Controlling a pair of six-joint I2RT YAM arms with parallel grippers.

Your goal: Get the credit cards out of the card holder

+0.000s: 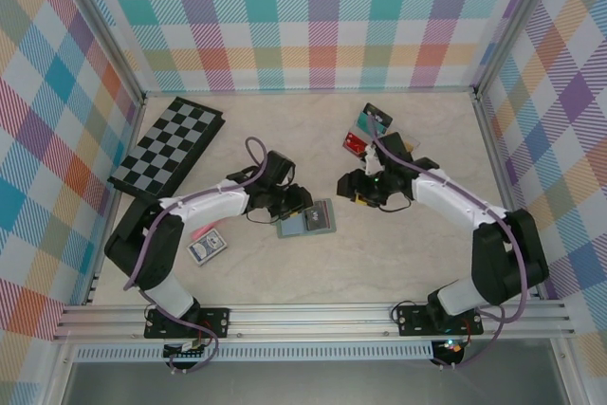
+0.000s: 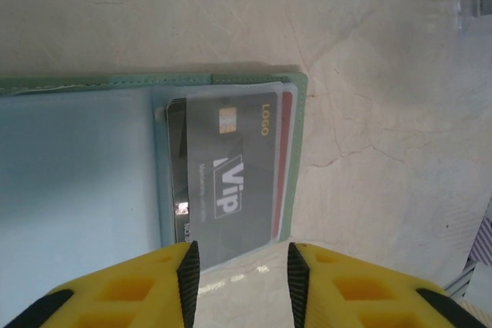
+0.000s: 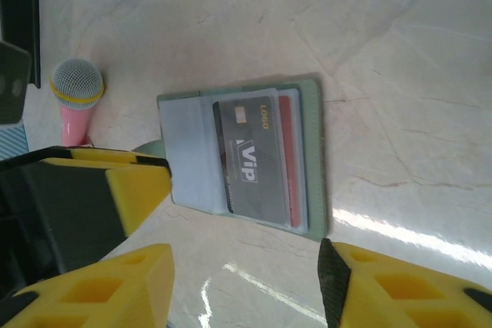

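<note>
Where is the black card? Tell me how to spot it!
In the middle of the table lies an open green wallet. The black card is tucked into one half, right at the front. It says Vip in white letters with a gold LOGO, and only the edge of a red card peeks out behind it.

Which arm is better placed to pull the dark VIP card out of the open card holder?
Probably left. In its wrist view, the near end of the dark VIP card lies at the finger gap of the left gripper. From above, the right gripper sits apart from the card holder.
</note>
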